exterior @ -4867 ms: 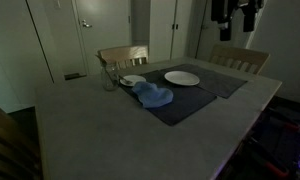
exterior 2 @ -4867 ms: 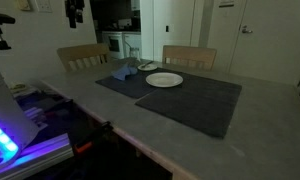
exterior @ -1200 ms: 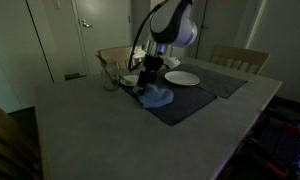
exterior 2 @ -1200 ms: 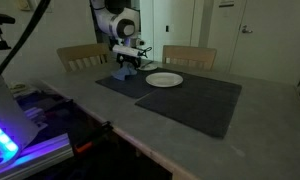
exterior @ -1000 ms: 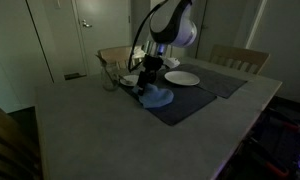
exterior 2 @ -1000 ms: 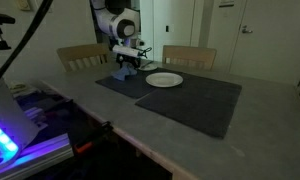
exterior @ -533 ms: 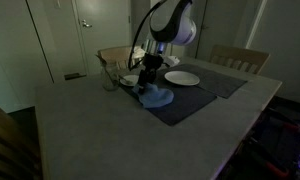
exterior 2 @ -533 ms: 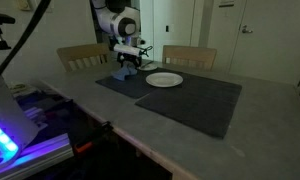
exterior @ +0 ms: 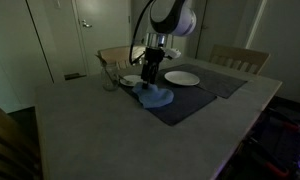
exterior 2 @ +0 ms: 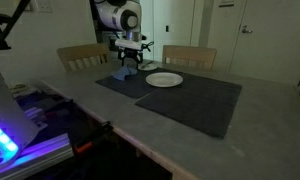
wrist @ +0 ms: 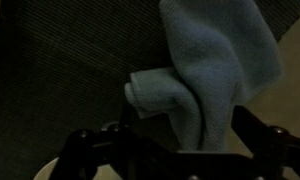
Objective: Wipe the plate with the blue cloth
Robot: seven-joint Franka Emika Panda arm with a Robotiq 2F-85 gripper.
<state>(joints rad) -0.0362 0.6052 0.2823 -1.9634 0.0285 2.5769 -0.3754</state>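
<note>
- Cloth (exterior: 153, 96) lay bunched on the dark mat (exterior: 190, 103) on the table (exterior: 90, 130), near the plate (exterior: 182, 77).
- End effector (exterior: 148, 78) hovered just above the cloth, jaws spread wide, holding nothing.
- My worry: closing on one loose fold could let the cloth slip free. Going too deep could pinch the mat as well.

A pale, broad table (exterior: 90, 135) fills both exterior views; its top is smooth and light grey; two dark grey placemats lie flat on it, side by side; one placemat (exterior 2: 195, 103) is nearer, the other placemat (exterior 2: 112, 84) farther back; a clear glass (exterior: 108, 77) stands near them.
</note>
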